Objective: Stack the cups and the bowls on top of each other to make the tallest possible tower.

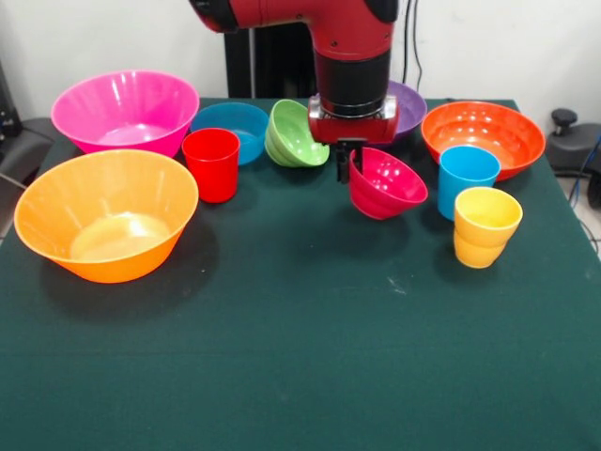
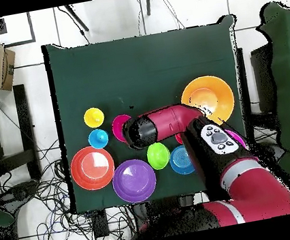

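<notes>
My gripper [image 1: 346, 162] hangs over the table's far middle. It is shut on the left rim of the small crimson-pink bowl [image 1: 386, 184], which is tilted with its opening facing up and to the right. In the overhead view the wrist hides the gripper and only part of this bowl [image 2: 119, 128] shows. The red cup [image 1: 211, 164], sky-blue cup [image 1: 467, 177] and yellow waisted cup [image 1: 485, 226] stand upright. The small green bowl [image 1: 295, 134] leans tilted next to the small blue bowl [image 1: 231, 128]. The purple bowl [image 1: 410, 106] is partly hidden behind the arm. The orange bowl [image 1: 484, 137] sits at the far right.
The large pink bowl [image 1: 123, 111] and the large yellow-orange bowl [image 1: 105, 225] stand at the left. The green cloth [image 1: 310, 366] covers the table. Cables and a cardboard box [image 2: 4, 66] lie on the floor beside the table.
</notes>
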Robot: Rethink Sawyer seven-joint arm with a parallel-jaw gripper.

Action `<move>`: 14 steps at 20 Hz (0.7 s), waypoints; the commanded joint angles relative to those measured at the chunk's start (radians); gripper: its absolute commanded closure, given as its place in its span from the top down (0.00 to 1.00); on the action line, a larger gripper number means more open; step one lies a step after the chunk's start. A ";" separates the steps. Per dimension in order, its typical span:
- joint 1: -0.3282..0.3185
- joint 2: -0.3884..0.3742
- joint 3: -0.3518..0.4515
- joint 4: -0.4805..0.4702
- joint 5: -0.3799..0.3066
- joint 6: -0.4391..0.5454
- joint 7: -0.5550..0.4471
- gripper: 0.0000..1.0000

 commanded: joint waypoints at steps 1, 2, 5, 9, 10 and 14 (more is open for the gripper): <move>-0.034 0.044 0.087 -0.068 -0.042 0.123 -0.201 0.00; -0.038 0.046 0.091 -0.069 -0.044 0.126 -0.203 0.00; -0.051 0.041 0.104 -0.065 -0.046 0.139 -0.207 0.00; -0.056 0.045 0.115 -0.077 -0.049 0.155 -0.210 0.00; -0.058 0.046 0.118 -0.078 -0.050 0.158 -0.210 0.00; -0.065 0.038 0.131 -0.083 -0.045 0.188 -0.217 0.00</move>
